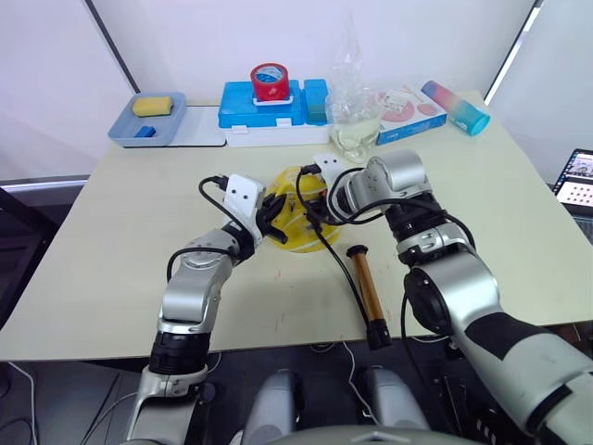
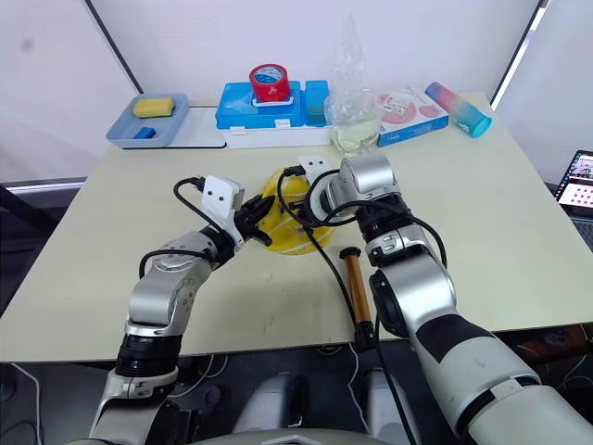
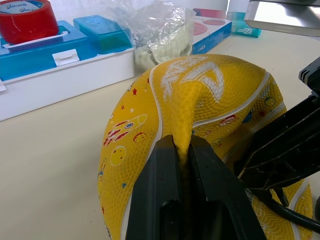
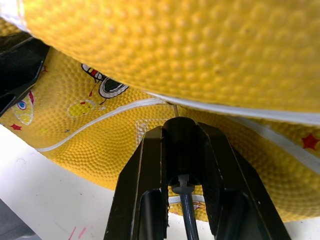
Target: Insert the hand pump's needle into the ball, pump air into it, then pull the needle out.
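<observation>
The ball (image 3: 200, 115) — yellow, dented, with white seams and small printed marks — lies near the middle of the table (image 1: 111, 269), between our two grippers. Our left gripper (image 3: 182, 150) pinches a raised fold of the ball's skin between its closed fingers, which we judge steadies the slack ball so it cannot slide away from a push. Our right gripper (image 4: 181, 150) is clamped on the black fitting of the needle (image 4: 176, 111), its thin tip right at the ball's surface beside a white seam, on a faint square patch that is probably the valve. Whether the pin has entered yet, we cannot tell.

The black hose (image 1: 338, 264) runs back from that fitting to the hand pump (image 1: 368, 295), which lies flat near the table's front edge, untouched — so pumping is not yet begun.

Along the far edge stand a blue box with a red tape roll (image 1: 270, 82) on it, a grey tray (image 1: 148, 130) and a crumpled clear bag (image 1: 352, 111), all well apart from the work.
</observation>
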### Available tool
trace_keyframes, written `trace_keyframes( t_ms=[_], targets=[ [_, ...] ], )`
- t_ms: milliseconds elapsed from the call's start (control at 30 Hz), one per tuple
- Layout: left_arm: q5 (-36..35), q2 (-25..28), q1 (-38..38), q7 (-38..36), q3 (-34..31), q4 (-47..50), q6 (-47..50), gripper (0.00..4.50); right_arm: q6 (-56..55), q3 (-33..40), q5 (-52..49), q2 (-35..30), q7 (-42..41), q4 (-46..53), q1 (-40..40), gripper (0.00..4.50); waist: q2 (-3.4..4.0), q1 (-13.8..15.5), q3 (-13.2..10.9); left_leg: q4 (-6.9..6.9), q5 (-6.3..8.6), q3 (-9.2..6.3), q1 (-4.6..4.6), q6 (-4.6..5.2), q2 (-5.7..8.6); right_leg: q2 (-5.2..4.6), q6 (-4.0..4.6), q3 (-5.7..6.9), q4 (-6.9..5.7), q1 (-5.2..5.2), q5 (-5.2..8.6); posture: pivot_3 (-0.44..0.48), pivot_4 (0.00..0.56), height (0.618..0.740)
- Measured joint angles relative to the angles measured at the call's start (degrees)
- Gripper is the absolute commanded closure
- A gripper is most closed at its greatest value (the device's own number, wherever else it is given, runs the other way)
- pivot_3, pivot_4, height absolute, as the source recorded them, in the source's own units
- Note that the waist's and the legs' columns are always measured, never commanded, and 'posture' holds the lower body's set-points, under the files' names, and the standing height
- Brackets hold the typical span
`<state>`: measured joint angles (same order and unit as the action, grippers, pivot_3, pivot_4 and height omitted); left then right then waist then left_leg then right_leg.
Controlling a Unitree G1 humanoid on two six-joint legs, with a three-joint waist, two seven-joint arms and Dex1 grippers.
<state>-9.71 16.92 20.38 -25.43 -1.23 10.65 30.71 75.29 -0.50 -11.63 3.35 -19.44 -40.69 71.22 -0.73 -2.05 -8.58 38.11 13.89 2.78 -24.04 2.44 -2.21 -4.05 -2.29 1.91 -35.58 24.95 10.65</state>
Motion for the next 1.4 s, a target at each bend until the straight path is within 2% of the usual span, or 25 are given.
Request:
trace_keyframes(
  t_ms=[833, 1100, 1400],
  targets=[
    [-0.3, -1.7, 0.2, 0.0, -1.6, -1.4, 0.1, 4.44, -3.2, -1.6, 1.1, -0.5, -4.5, -0.9, -0.3, 4.16, 0.02, -0.2, 0.0, -0.08, 0.01, -0.08, 0.08, -0.02, 0.00, 0.01, 0.03, 0.07, 0.00, -0.06, 0.05, 0.000, 0.150, 0.739],
    [-1.6, -1.6, 1.5, -0.8, -1.9, -3.1, 0.0, 4.44, -3.2, -5.1, 1.1, -3.3, -8.2, 5.8, -4.1, 4.16, 0.10, 0.2, -0.1, -0.07, 0.01, -0.11, 0.03, -0.02, 0.01, -0.03, 0.03, 0.15, 0.00, -0.06, 0.05, 0.000, 0.150, 0.739],
    [-2.1, -2.9, 2.0, -1.2, -1.5, -4.1, -1.2, 4.44, -2.2, -9.7, -0.2, -9.0, -11.5, 19.9, -11.5, 4.16, 0.20, 1.5, -0.1, -0.07, -0.02, -0.16, -0.21, 0.01, 0.06, -0.07, 0.04, 0.25, 0.10, 0.05, 0.05, 0.000, 0.150, 0.739]
  ],
)
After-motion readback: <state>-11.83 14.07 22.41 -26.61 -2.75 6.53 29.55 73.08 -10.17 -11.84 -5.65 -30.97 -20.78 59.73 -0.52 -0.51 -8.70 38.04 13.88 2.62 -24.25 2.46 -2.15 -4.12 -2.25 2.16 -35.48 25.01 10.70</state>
